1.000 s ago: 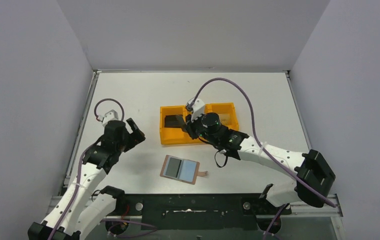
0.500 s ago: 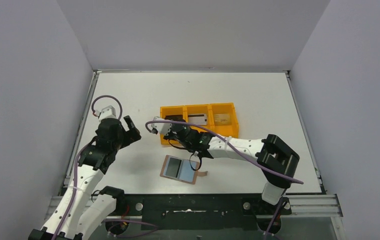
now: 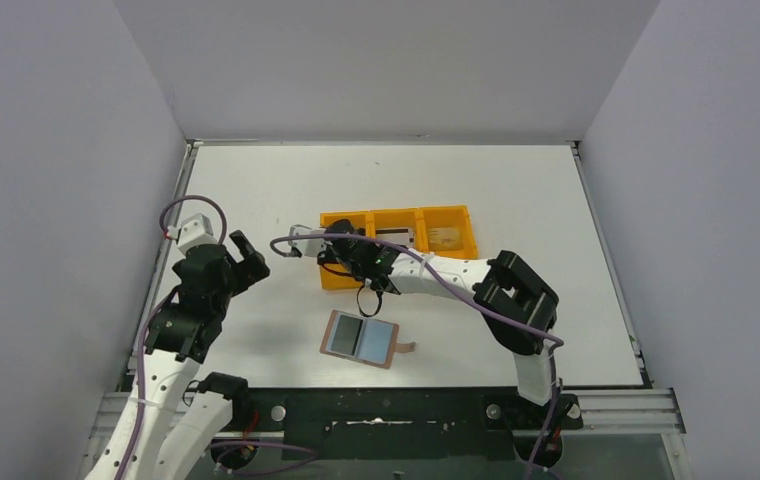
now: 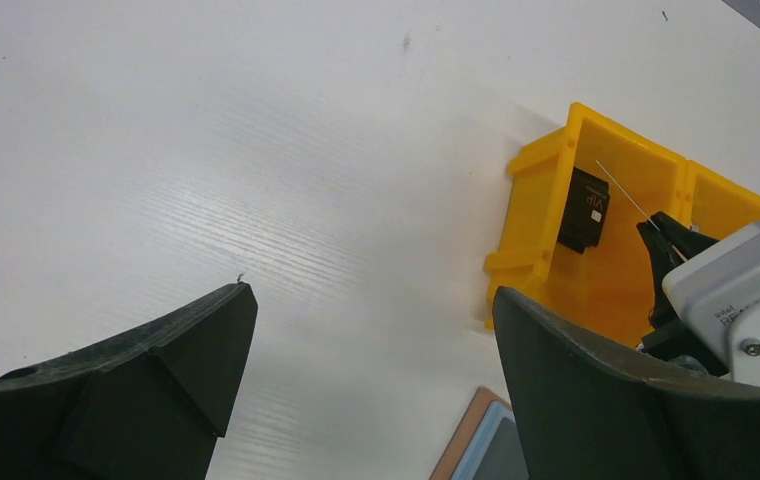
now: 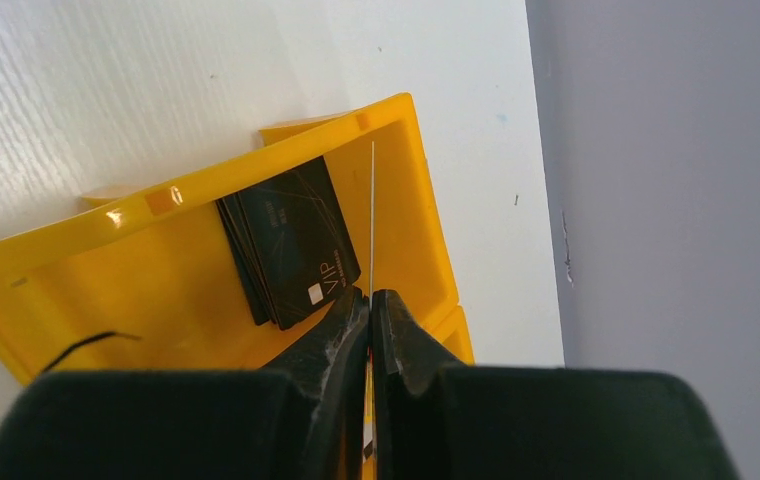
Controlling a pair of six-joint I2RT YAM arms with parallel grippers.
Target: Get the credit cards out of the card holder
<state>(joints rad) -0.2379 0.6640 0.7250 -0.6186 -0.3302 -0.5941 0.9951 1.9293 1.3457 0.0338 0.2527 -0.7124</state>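
The card holder (image 3: 361, 338) lies open on the table, grey-blue inside up; its corner (image 4: 476, 452) shows in the left wrist view. My right gripper (image 3: 341, 240) (image 5: 370, 295) hangs over the left compartment of the orange tray (image 3: 336, 281), shut on a thin card (image 5: 372, 210) seen edge-on. Its colour does not show. A small stack of black credit cards (image 5: 291, 240) (image 4: 584, 208) lies in that compartment, just left of the held card. A silvery card (image 3: 394, 238) and a gold card (image 3: 443, 237) lie in the other two compartments. My left gripper (image 3: 249, 255) (image 4: 371, 290) is open and empty, left of the tray.
Grey walls close the table on the left, back and right. The right arm reaches across the tray's front wall (image 5: 156, 200), with its black cable looping above the card holder. A stretch of bare table separates the left gripper from the tray (image 4: 526, 230).
The right arm has swung left, bringing its shut gripper from the tray's middle to the left compartment. The left arm has drawn back to the left, still open.
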